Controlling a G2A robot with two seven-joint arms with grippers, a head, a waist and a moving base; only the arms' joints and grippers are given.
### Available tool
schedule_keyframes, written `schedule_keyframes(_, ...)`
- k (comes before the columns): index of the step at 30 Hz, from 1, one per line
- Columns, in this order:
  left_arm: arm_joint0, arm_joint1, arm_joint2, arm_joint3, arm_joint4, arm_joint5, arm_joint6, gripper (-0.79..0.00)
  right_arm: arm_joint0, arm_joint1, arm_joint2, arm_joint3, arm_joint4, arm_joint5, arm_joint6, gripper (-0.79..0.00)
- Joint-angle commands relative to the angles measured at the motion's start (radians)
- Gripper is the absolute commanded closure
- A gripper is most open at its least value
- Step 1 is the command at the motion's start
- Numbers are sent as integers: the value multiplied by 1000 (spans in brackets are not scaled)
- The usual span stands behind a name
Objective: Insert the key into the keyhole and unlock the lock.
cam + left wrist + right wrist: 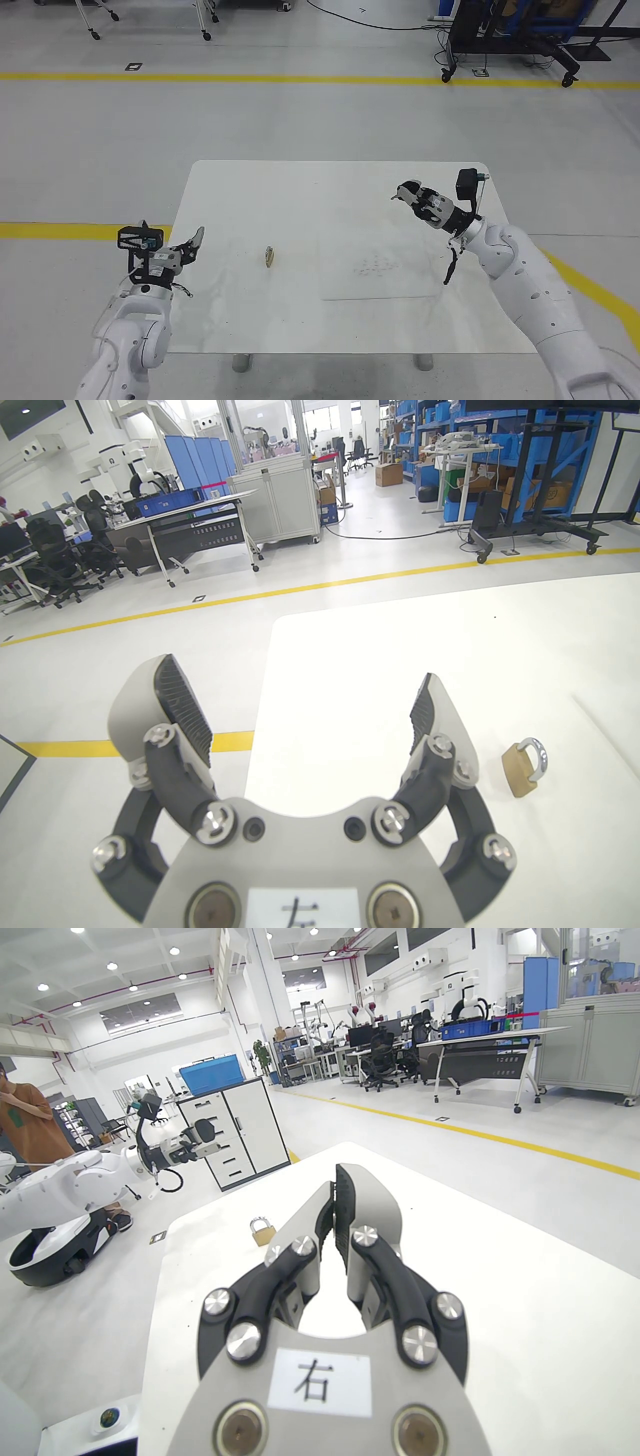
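A small brass padlock [269, 256] with a silver shackle stands on the white table [340, 200], left of its middle. In the left wrist view the padlock [525, 767] stands upright just beyond and to one side of my left gripper [297, 675], which is open and holds nothing. From the top, the left gripper [194, 241] hovers over the table's left edge. My right gripper [405, 192] hangs above the table's far right part, well away from the padlock [261, 1231]. The right gripper [334, 1175] is shut, pads pressed together, with a thin key held between them.
The table's near edge is close to both arms. A faint square outline [375, 265] marks the tabletop right of the middle. Yellow floor lines [300, 78] run past the table. A black wheeled stand [510, 45] sits far back.
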Motion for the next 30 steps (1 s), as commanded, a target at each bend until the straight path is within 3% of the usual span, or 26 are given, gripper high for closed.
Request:
schedule_keyframes(1, -30, -5, -4, 29, -237, -40, -33, -785, 0, 0, 0, 0, 0, 0, 0, 0)
schedule_keyframes(11, -167, -22, 60, 111, -856, -246, -305, -785, 0, 0, 0, 0, 0, 0, 0, 0)
schedule_keyframes(18, -294, -34, 164, 180, -1143, -283, -502, -785, 0, 0, 0, 0, 0, 0, 0, 0)
schedule_keyframes(22, -355, -40, 210, 216, -1249, -269, -574, -785, 0, 0, 0, 0, 0, 0, 0, 0)
schedule_keyframes(30, -355, -40, 210, 216, -1249, -269, -574, -785, 0, 0, 0, 0, 0, 0, 0, 0)
